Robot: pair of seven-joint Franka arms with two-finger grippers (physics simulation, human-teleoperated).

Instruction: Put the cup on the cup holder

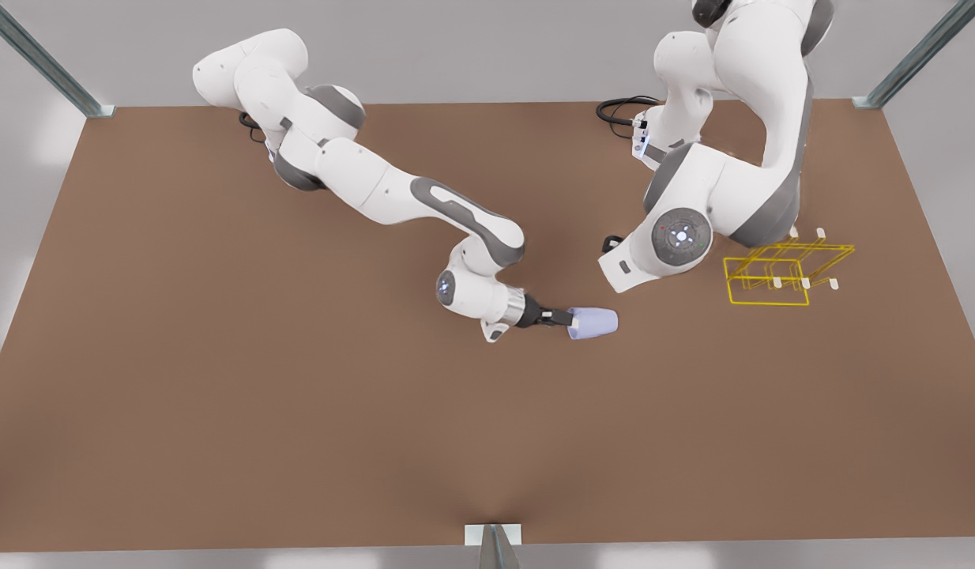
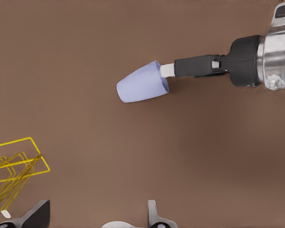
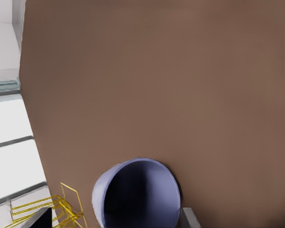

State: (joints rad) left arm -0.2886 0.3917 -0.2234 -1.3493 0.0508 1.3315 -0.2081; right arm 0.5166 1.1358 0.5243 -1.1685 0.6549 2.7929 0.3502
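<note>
Right hand (image 1: 562, 318): it rides the arm on the front view's left, reached low over the counter (image 1: 219, 379), and its fingers are open at the rim of the cup (image 1: 594, 322). One pale fingertip (image 2: 167, 70) sits against the wide, open end.

Cup: on its side, mouth toward the right hand and narrow base pointing away, toward the front view's right. Whether it rests on the counter or is just above cannot be told.

Why at the rim: a pinch there would leave the hollow free, which by judgement suits slipping the mouth over a prong.

Cup holder (image 1: 780, 273): a yellow wire rack with white-tipped prongs, standing on the counter well apart from the cup, toward the front view's right.

Left hand (image 2: 97, 213): on the arm at the front view's right, hanging above the counter close by the cup holder and waiting. Its dark fingertips stand spread with nothing between them.

Left wrist view: gives the cup's taper side-on and the right hand's open fingers at its mouth.

Right wrist view: looks straight into the cup's dark interior (image 3: 137, 194), with the cup holder (image 3: 61, 209) off beyond it.

Stage, by judgement: grasp, carry and placing not yet done.
</note>
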